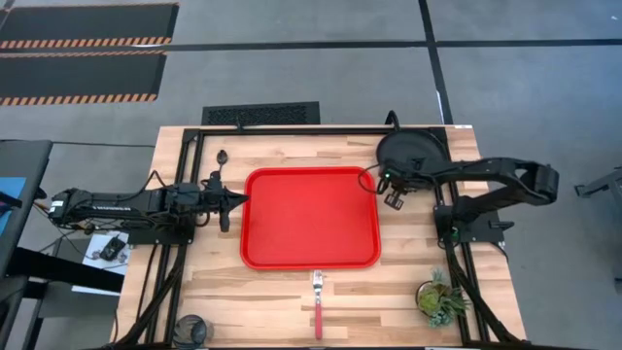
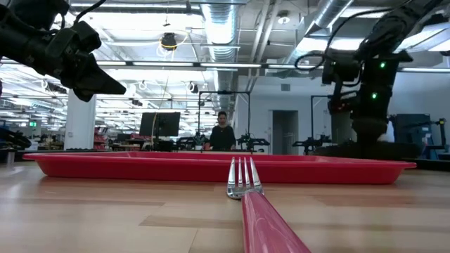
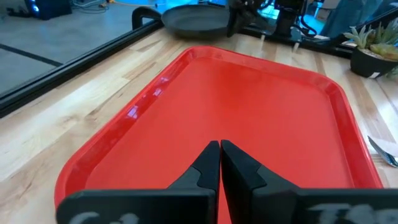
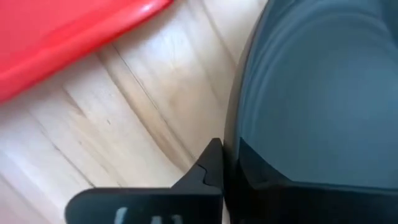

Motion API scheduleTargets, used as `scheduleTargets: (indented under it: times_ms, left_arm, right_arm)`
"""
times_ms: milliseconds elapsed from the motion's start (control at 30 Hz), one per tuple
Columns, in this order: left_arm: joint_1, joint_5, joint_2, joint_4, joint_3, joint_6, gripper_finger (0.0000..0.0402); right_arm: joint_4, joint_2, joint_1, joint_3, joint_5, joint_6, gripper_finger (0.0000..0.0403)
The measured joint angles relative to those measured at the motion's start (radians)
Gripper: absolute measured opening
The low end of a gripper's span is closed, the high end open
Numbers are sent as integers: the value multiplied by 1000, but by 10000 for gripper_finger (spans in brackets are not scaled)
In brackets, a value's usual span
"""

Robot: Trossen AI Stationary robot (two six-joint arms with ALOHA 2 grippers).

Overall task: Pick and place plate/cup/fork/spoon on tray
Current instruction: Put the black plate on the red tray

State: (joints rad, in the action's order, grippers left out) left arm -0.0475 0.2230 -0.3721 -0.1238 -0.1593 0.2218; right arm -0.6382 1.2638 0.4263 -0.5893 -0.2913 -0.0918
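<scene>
The red tray (image 1: 311,219) lies in the table's middle. The dark plate (image 1: 413,151) is beyond the tray's far right corner. My right gripper (image 1: 392,185) is shut on the plate's edge nearest the tray. My left gripper (image 1: 233,201) is shut and empty, hovering at the tray's left rim, and its closed fingers show over the tray in the left wrist view (image 3: 219,158). The red-handled fork (image 1: 318,301) lies on the table near the tray's near rim. The dark spoon (image 1: 222,156) lies at the far left. The cup (image 1: 191,329) stands at the near left corner. My right gripper pinches the plate's rim (image 4: 233,134) on the side toward the tray. One finger (image 4: 208,165) is outside the rim and the other is over the plate's inner face. The fingers come from above, pointing down. I cannot tell whether the plate is lifted.
A small potted plant (image 1: 442,297) stands at the near right. Black frame rails run along the table's left and right sides (image 1: 457,282). A person (image 2: 223,133) stands far off in the room behind the table.
</scene>
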Motion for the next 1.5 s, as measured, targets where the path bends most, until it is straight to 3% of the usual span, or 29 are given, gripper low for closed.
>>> scheduleTargets:
  times_ms: [233,533,1133,1500]
  left_arm:
    - [0,0,0,0,0,1,0]
    - [0,0,0,0,0,3,0]
    - [0,-2,0,0,0,3,0]
    - [0,-2,0,0,0,3,0]
  right_arm:
    - [-125,-80,-57,-119,-12,-28,16]
    - [-159,-32,-242,-307,-62,-58,18]
    - [-131,463,-625,-688,-103,-46,17]
    - [-122,697,-702,-837,-104,-10,17]
